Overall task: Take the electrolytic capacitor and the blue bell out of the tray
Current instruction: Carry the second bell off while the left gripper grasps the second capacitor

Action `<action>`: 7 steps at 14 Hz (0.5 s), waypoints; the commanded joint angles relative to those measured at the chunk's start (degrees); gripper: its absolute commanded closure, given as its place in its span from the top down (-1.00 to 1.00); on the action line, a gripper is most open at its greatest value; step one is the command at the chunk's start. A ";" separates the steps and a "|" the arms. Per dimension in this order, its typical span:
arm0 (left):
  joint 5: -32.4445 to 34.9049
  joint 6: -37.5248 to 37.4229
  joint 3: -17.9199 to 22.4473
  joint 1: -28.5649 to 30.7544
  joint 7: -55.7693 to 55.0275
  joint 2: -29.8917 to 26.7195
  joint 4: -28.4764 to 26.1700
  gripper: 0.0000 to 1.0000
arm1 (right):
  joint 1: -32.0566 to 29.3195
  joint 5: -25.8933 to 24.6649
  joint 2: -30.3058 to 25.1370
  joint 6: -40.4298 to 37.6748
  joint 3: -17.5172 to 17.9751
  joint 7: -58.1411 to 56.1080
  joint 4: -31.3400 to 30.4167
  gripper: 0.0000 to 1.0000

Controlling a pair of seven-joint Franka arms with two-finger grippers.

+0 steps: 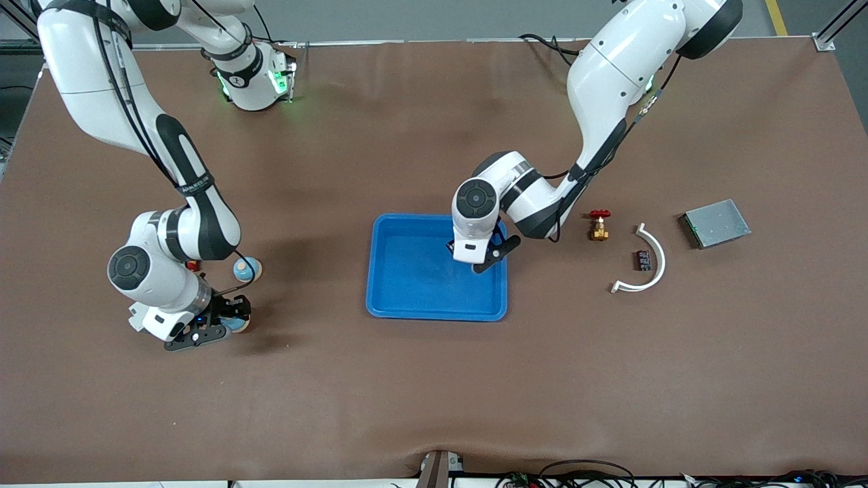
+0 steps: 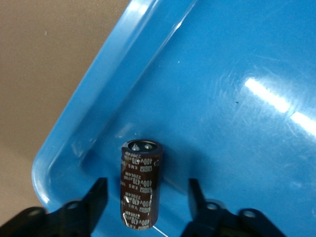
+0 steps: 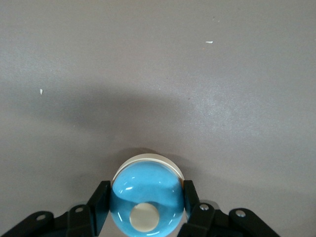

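With the blue tray as my reference, I read the left gripper low over the tray's corner at the left arm's end. The capacitor, a dark brown cylinder with white print, lies on the tray floor just beside that corner. Its long axis runs flat along the floor, and its terminal end points away from the gripper. The fingers stand spread on both sides of the capacitor, with a clear gap on each side.

The right gripper sits well away from the tray, toward the right arm's end of the table. Its fingers are pressed against the blue bell, whose white button faces up toward the wrist camera.
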 commanded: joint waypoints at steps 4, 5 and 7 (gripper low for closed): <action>1.58 0.27 0.40 -0.46 -1.30 0.42 0.76 -0.57 | -2.66 0.70 0.56 1.21 1.14 -2.23 -0.30 -1.00; 1.49 0.27 0.31 -0.46 -1.30 0.42 0.85 -0.71 | -2.84 0.70 0.73 1.21 1.14 -2.24 -0.30 -1.00; 1.49 0.09 0.31 -0.11 -1.22 0.07 1.02 -0.88 | -2.84 0.79 1.00 1.21 1.14 -2.32 -0.30 -1.00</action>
